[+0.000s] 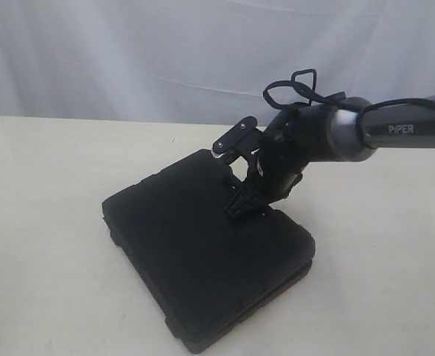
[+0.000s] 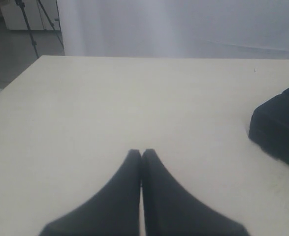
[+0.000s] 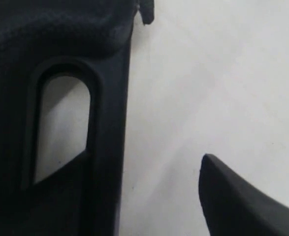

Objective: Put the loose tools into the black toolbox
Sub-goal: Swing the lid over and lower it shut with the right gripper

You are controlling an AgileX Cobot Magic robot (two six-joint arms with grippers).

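- While one black toolbox (image 1: 202, 259) lies closed, the right gripper (image 1: 241, 202) hangs over its far edge, spread wide, empty.
- Left gripper (image 2: 142, 155): two fingers (image 2: 119, 201) pressed together.

One word could be read: "PiPER", in white letters, the i small and the rest capitals, on the dark grey link of the right arm (image 1: 412, 128), up and to the right of the toolbox (image 1: 195, 259) in the exterior view. It ran along the link, just beside the lighter grey joint (image 1: 344, 137).
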